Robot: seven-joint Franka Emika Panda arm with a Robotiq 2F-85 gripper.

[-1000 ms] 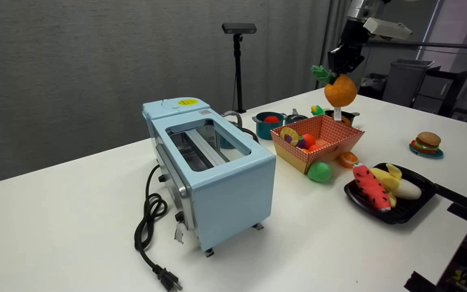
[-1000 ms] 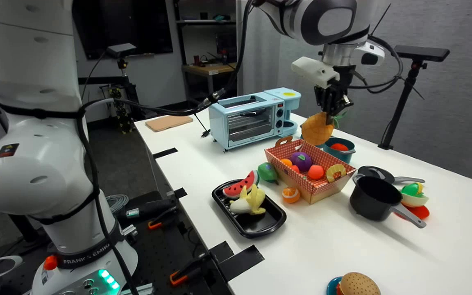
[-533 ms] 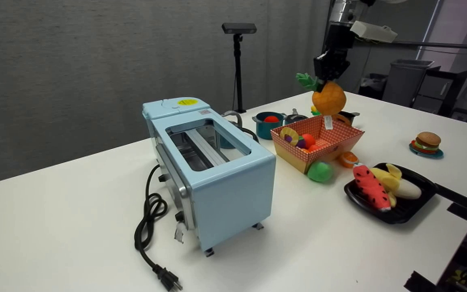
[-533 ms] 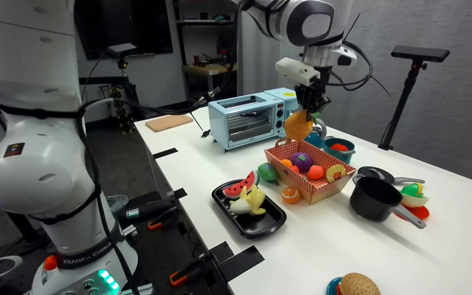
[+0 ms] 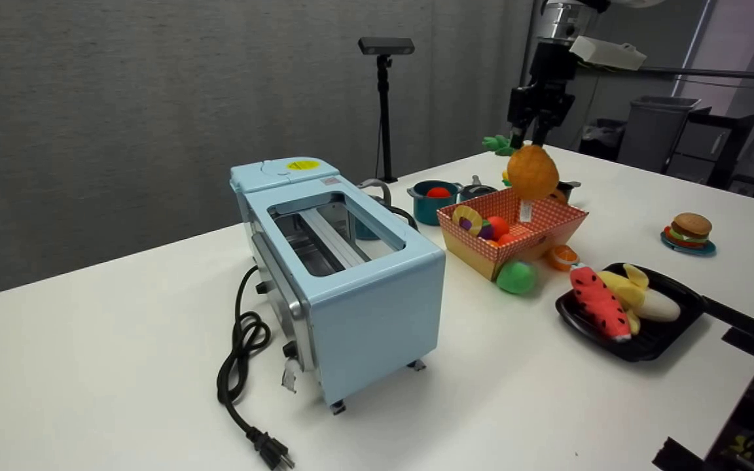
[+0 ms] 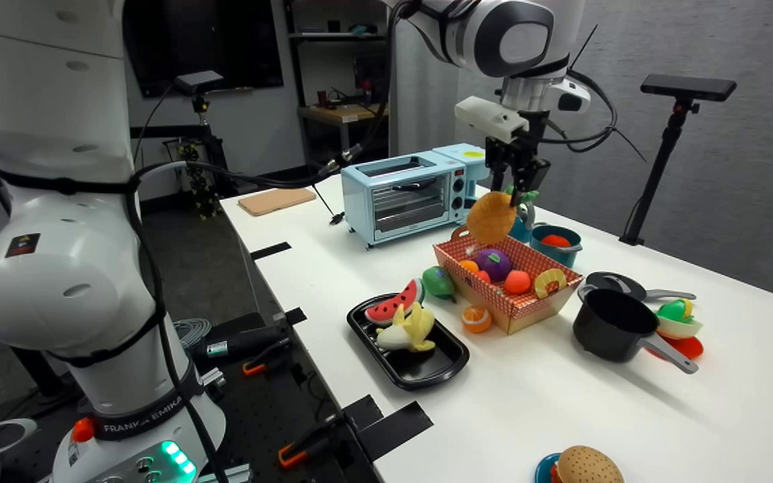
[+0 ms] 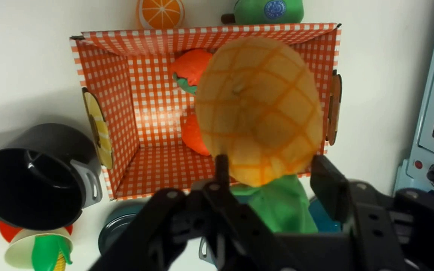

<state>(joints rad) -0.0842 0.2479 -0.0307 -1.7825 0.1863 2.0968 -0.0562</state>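
Two fingers (image 7: 222,171) of my gripper (image 5: 527,141) stood spread apart, the plush pineapple (image 7: 260,109) mid-air above the gingham-lined basket (image 7: 116,86); I judged it best to hold steady and avoid snagging its leaves (image 7: 279,210).

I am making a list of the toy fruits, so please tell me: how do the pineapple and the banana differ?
Place: the pineapple is in the air over the basket, near the open gripper, while the banana lies in the black tray.
Shape: the pineapple has a round body, while the banana is long and half peeled.
Colour: the pineapple is orange and green, the banana yellow and whitish.
Both look like toy fruits.
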